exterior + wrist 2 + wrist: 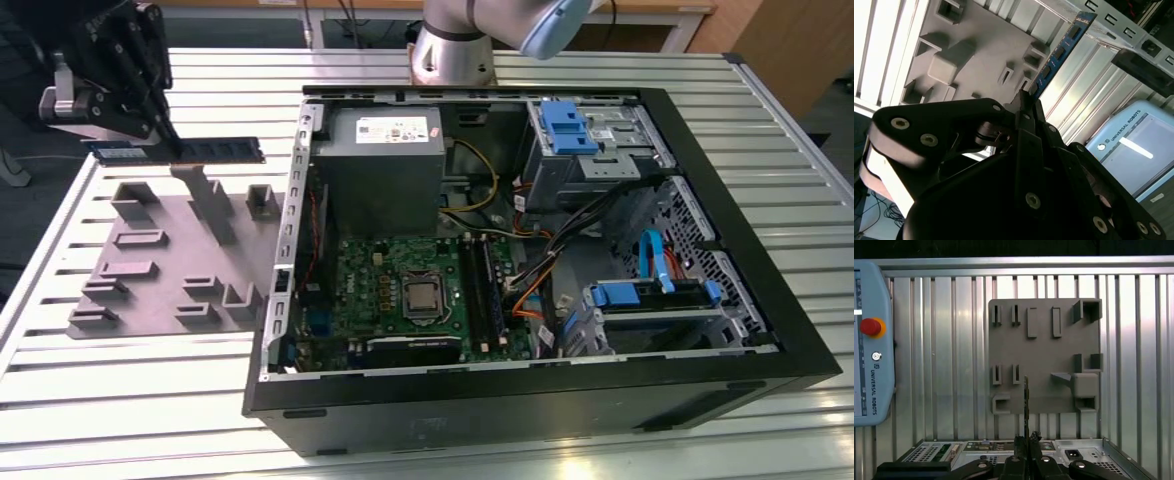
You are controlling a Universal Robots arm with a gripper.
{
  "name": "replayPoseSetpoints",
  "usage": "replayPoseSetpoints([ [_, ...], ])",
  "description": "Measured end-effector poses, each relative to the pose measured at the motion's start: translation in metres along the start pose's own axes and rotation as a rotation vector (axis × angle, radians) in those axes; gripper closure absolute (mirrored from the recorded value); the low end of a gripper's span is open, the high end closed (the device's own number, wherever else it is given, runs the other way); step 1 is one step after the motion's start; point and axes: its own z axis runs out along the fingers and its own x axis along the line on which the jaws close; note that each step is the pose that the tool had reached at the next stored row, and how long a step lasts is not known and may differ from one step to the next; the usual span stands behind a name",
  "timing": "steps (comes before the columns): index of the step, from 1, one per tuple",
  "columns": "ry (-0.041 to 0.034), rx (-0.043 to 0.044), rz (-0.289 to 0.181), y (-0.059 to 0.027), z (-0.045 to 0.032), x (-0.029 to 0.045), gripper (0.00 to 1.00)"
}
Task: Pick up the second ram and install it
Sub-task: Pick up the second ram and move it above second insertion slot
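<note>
Your claw [167, 148] is clamped on the ram [220, 150], holding it on edge by the tray [160, 290], at ten o'clock from the case [534, 400]. With only fingertips pinching it, the stick may pivot and meet the slot [478, 290] crooked.

The tool [168, 146] hangs aloft, fingers pinched tightly together.

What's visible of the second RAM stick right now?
The second ram is a slim, long blue-green circuit-board stick with a row of small dark chips along one face. It stands on its long edge, roughly level. The gripper is shut on its two faces part-way along its length. It is by the edge of the grey tray, to the exterior view's left of the open computer case. It does not touch the tray.
</note>
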Motion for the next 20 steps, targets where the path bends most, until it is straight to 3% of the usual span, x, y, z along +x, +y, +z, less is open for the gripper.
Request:
replayPoseSetpoints([
  [20,0.0,0.0,0.0,-0.0455,0.0005,-0.0014,0.86],
])
